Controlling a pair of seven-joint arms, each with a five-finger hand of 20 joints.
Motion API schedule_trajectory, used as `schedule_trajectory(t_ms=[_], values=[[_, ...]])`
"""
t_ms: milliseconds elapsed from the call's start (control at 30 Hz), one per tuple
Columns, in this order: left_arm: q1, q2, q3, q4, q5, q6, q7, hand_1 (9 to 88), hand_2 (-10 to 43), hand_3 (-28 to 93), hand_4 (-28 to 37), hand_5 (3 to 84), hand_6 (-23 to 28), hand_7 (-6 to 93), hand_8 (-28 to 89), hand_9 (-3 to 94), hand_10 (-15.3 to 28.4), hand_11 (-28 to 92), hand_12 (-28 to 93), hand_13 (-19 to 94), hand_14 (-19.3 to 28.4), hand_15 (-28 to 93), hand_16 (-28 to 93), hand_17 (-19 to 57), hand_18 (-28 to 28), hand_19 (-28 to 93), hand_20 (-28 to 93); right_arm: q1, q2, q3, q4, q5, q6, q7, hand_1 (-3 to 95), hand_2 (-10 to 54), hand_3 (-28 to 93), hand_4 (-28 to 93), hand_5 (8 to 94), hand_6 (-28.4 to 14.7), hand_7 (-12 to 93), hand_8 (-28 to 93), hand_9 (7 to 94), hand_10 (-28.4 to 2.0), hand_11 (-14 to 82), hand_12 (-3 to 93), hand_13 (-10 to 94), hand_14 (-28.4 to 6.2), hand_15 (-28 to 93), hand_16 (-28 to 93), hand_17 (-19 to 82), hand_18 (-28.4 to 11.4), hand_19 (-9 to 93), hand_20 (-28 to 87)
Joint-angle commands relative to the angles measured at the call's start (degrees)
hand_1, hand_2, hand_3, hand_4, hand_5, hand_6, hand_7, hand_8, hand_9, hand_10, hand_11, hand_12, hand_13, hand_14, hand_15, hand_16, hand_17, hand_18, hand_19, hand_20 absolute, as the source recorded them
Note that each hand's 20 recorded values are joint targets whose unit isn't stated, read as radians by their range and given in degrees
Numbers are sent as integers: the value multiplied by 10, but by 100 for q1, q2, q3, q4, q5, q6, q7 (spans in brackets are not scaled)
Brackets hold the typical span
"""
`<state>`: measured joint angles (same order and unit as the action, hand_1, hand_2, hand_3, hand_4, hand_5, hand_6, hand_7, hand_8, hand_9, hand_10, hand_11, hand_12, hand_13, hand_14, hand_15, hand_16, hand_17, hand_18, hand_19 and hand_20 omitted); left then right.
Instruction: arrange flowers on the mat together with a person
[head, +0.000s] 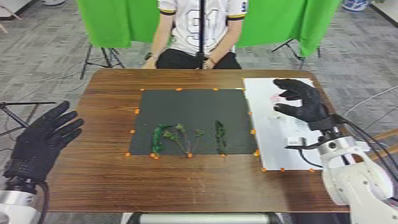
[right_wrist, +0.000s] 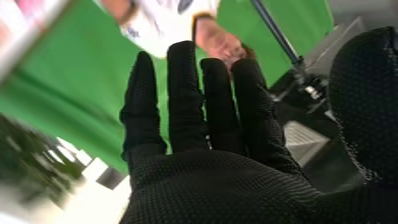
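**Wispy flowers (head: 181, 128) on a dark mat (head: 191, 107)!**

Got thin, leafy green stems spread across the near half of that flat rectangle, atop a brown wooden table (head: 98, 180). Also got a left hand (head: 38, 150) in black fabric by the left edge, fingers apart. Plus a right hand (head: 309, 111) over smooth white paper (head: 282, 156), glove finely dimpled, fingers straight, thumb well apart.

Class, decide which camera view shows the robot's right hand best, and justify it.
The right wrist view: there the right hand is large and close, its straight fingers distinct. The head view shows it small, over the white sheet.
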<state>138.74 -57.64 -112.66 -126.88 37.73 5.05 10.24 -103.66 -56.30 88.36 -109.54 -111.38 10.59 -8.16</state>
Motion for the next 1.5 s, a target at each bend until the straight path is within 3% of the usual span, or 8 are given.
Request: schedule_trajectory(t_ms=[33, 300, 833, 967, 1067, 1233, 1400, 1500], values=[[151, 30, -32, -6, -4, -3, -1, 257, -13, 703, -252, 332, 42, 152, -79, 292, 124, 181, 196, 236, 152, 278, 35, -78, 226, 450, 122, 656, 671, -714, 419, -3278, -41, 1254, 281, -95, 841, -282, 373, -12, 339, -160, 403, -89, 224, 248, 364, -85, 444, 242, 143, -181, 557, 371], [136, 52, -38, -1, 0, -14, -5, 258, -14, 704, -252, 333, 42, 151, -78, 292, 126, 180, 196, 237, 153, 278, 36, -77, 225, 449, 121, 1411, 1123, -1620, 879, -3580, -943, 2024, 286, -95, 839, -283, 413, -2, 341, -164, 438, -90, 230, 240, 386, -89, 471, 231, 144, -179, 562, 374], [119, 82, -44, 7, 3, -23, -21, 259, -13, 704, -252, 333, 42, 151, -78, 292, 125, 181, 196, 237, 153, 277, 36, -77, 225, 449, 122, 2208, 1223, -2696, 1593, -4066, -888, 2571, 345, -95, 850, -281, 489, 20, 403, -172, 531, -98, 386, 287, 459, -81, 560, 222, 165, -169, 597, 386], [114, 101, -47, 3, 0, -17, 3, 259, -13, 704, -251, 333, 42, 152, -78, 292, 126, 181, 196, 237, 153, 277, 36, -77, 226, 449, 122, 2344, 1211, -2884, 1709, -4069, -849, 2537, 445, -95, 785, -282, 564, 36, 498, -6, 694, -64, 253, 477, 575, -55, 528, 329, 180, -161, 588, 395], [137, 149, -99, -1, -14, -13, -16, 259, -12, 702, -252, 333, 42, 151, -78, 292, 125, 181, 196, 237, 153, 278, 36, -77, 225, 449, 121, 2314, 1197, -2885, 1693, -4099, -579, 2436, 490, -95, 780, -279, 625, 44, 527, 22, 756, -57, 254, 531, 633, -45, 530, 402, 197, -158, 591, 403], [339, 338, -410, -37, -75, -59, -94, 258, -11, 702, -254, 333, 42, 152, -78, 292, 125, 182, 196, 237, 154, 278, 36, -78, 225, 449, 122, 2342, 1102, -2887, 1339, -3936, 125, 2249, 493, -95, 794, -281, 649, 42, 528, 23, 772, -52, 262, 542, 647, -46, 542, 416, 207, -156, 599, 410], [731, 382, -953, -139, -76, -184, -275, 256, -11, 704, -254, 333, 42, 150, -78, 291, 126, 181, 195, 236, 153, 278, 36, -77, 225, 449, 121, 2850, 722, -3306, 901, -3778, 862, 1787, 492, -95, 798, -282, 655, 42, 527, 21, 778, -52, 264, 544, 647, -47, 548, 418, 212, -157, 607, 415], [701, 463, -1039, -105, -88, -117, -285, 256, -11, 704, -254, 332, 42, 150, -78, 291, 126, 180, 195, 236, 153, 277, 36, -77, 225, 449, 121, 3167, 318, -3590, 735, -3641, 1090, 1358, 492, -95, 800, -282, 658, 41, 523, 15, 783, -54, 259, 537, 647, -46, 548, 417, 215, -157, 610, 417]])
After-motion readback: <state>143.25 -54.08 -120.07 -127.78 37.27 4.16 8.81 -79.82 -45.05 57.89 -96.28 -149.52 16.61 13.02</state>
